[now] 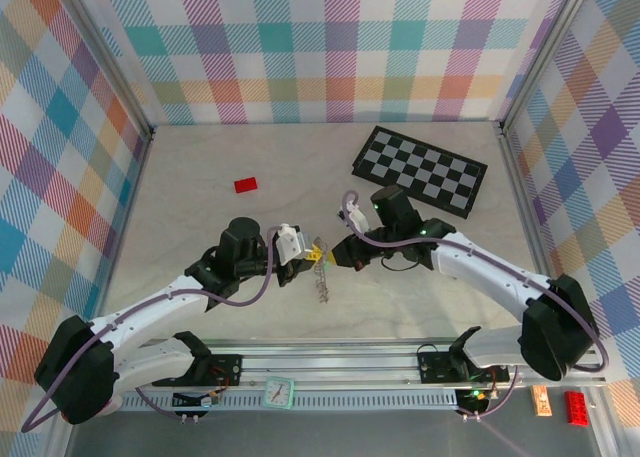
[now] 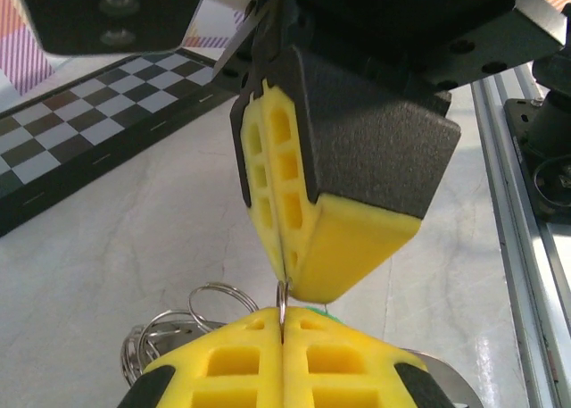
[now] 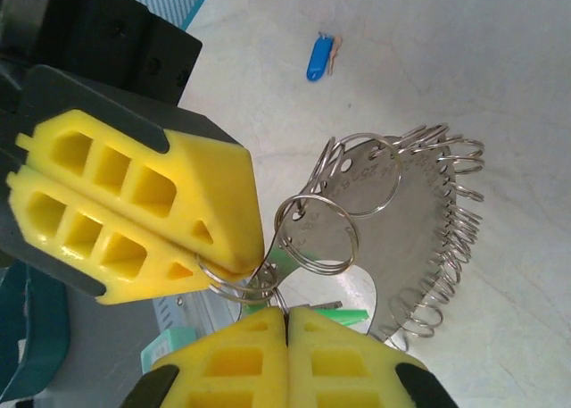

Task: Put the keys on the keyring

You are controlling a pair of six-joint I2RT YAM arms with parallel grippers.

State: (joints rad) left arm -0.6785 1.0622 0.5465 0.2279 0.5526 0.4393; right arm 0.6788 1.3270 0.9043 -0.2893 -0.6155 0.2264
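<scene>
Plenty of bare counter (image 1: 200, 217) left and right of the middle, closed in by plaid walls (image 1: 330, 47) on the left, back and right edges and by a metal rail (image 1: 340, 372) along the near edge. Toward the back right corner, a checkerboard (image 1: 420, 169); toward the back left, well apart from it, a small red block (image 1: 245, 185).

Near the middle of the counter, between both hands, the keyring (image 3: 442, 247): a flat silvery metal plate (image 3: 401, 212), with many split rings (image 3: 314, 234) threaded through holes along its edge. Hangs below the hands in the top view. Loose on the counter, apart from the keyring, the blue key (image 3: 318, 57). Tucked under the split rings, just beside the right fingertips, the green key (image 3: 343, 316); cannot tell whether threaded on.

Pressed together, the left hand (image 2: 282, 328), pinching a wire of the split rings. Likewise pressed together on the same bunch, the right hand (image 3: 285, 317), tip to tip with the left.
</scene>
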